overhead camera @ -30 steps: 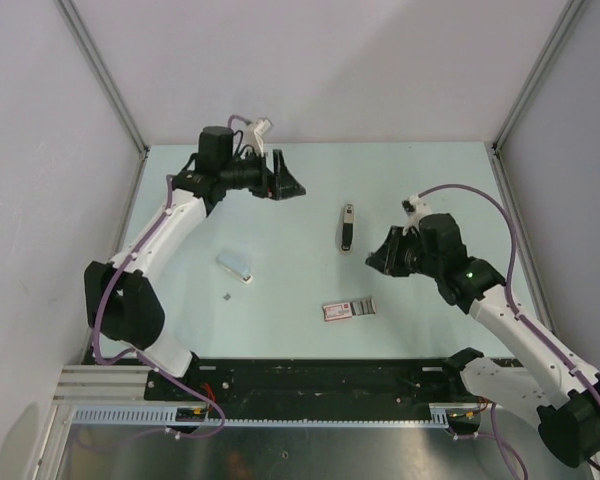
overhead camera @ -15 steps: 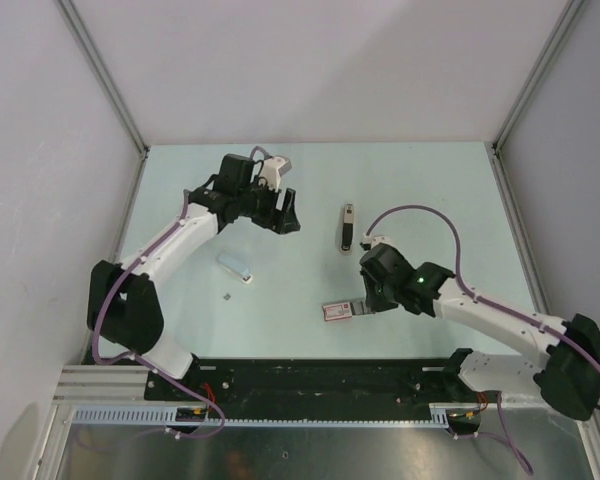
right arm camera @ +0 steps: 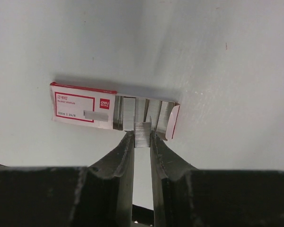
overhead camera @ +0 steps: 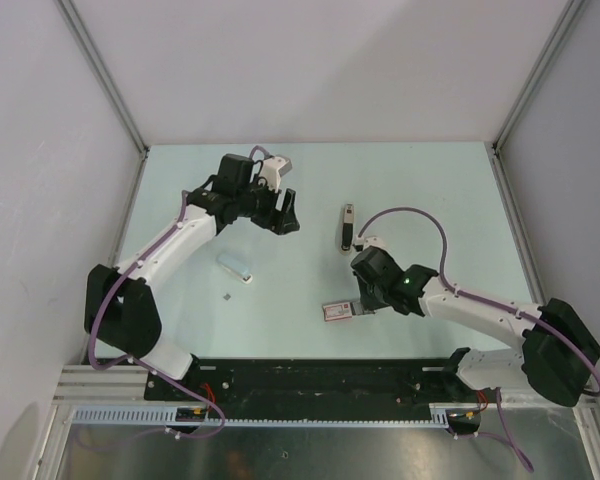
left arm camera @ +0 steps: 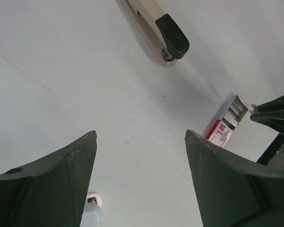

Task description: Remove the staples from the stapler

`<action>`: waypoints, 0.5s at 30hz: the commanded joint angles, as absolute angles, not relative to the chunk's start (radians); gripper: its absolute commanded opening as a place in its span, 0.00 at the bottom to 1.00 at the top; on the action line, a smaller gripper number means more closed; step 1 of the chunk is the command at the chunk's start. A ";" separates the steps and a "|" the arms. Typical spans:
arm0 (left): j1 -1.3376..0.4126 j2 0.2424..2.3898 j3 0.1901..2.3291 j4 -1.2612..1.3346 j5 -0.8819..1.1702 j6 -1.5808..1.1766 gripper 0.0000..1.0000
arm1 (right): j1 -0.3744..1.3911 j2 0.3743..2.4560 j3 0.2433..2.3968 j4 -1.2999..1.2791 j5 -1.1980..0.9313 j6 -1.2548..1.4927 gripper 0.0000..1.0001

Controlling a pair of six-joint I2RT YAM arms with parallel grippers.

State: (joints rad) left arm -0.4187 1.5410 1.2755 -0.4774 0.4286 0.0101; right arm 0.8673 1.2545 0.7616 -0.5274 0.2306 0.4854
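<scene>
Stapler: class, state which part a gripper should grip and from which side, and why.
Probably across its narrow width near mid-length, from straight above: the stapler lies flat on the table, long axis near-to-far, both long sides clear.

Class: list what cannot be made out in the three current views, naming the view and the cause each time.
- Stapler contents: too small in the top view; cut by the upper edge in the left wrist view.
- Staples held by the right end effector: hidden under that arm in the top view.
- Pale object: left wrist view, partly behind the left end effector, cut by the lower edge.
- Speck: top view, too small.
</scene>
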 commanded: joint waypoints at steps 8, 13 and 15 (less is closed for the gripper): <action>-0.424 1.505 1.281 -0.473 0.448 0.064 0.79 | 0.871 1.315 0.727 -0.449 0.217 0.460 0.00; -0.423 1.502 1.282 -0.473 0.445 0.062 0.79 | 0.871 1.331 0.727 -0.444 0.201 0.456 0.00; -0.424 1.501 1.282 -0.473 0.444 0.064 0.79 | 0.871 1.338 0.727 -0.445 0.196 0.456 0.00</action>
